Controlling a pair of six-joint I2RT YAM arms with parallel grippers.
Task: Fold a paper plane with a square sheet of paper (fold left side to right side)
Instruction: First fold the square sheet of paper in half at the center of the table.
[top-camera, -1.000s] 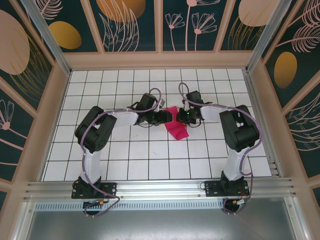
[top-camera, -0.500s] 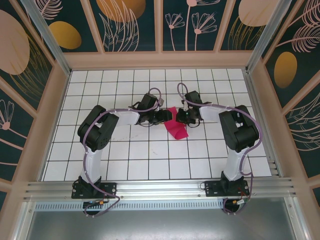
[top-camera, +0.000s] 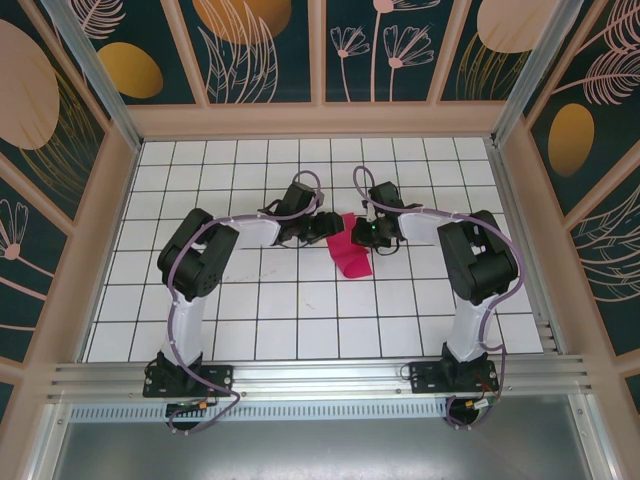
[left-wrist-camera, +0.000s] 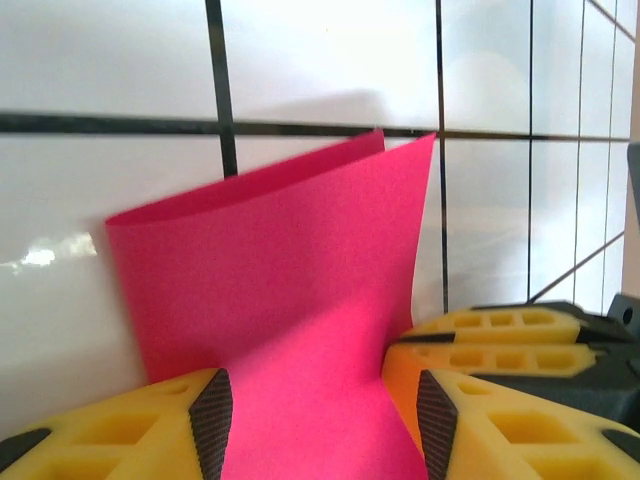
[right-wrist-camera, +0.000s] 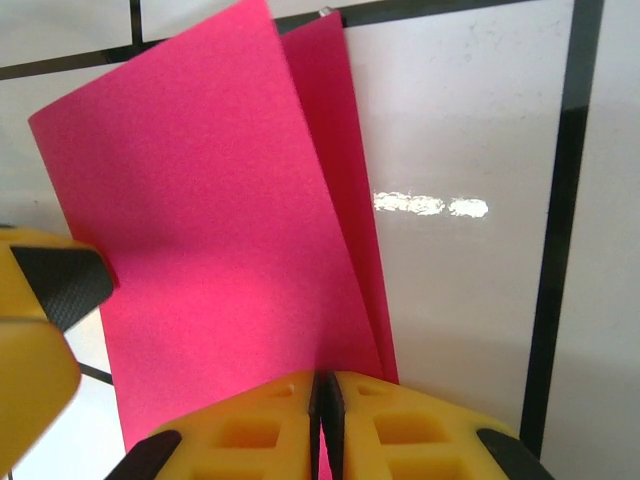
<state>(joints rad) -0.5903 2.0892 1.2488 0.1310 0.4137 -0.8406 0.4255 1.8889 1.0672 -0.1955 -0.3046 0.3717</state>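
Observation:
The square sheet of paper (top-camera: 351, 250) is magenta-pink, folded over on itself into a narrower, loosely doubled shape near the table's middle. In the left wrist view the sheet of paper (left-wrist-camera: 290, 290) bows up and runs between my left gripper (left-wrist-camera: 325, 425), whose black pads (left-wrist-camera: 212, 420) stand wide apart, so it is open. My right gripper (right-wrist-camera: 325, 410) is shut on the paper (right-wrist-camera: 200, 210) at its near edge, both layers fanning out beyond the fingertips. From above, the left gripper (top-camera: 334, 228) and right gripper (top-camera: 363, 232) meet over the sheet's far end.
The white grid table (top-camera: 290, 310) is walled by a wooden frame (top-camera: 310, 120) at the back and sides. The right gripper's yellow fingers (left-wrist-camera: 500, 335) sit close beside my left one. A metal rail (top-camera: 320, 375) runs along the near edge.
My left gripper has moved slightly toward the far side of the table. The pink sheet has swung over with it and now looks narrower and more upright. The right gripper has kept its hold.

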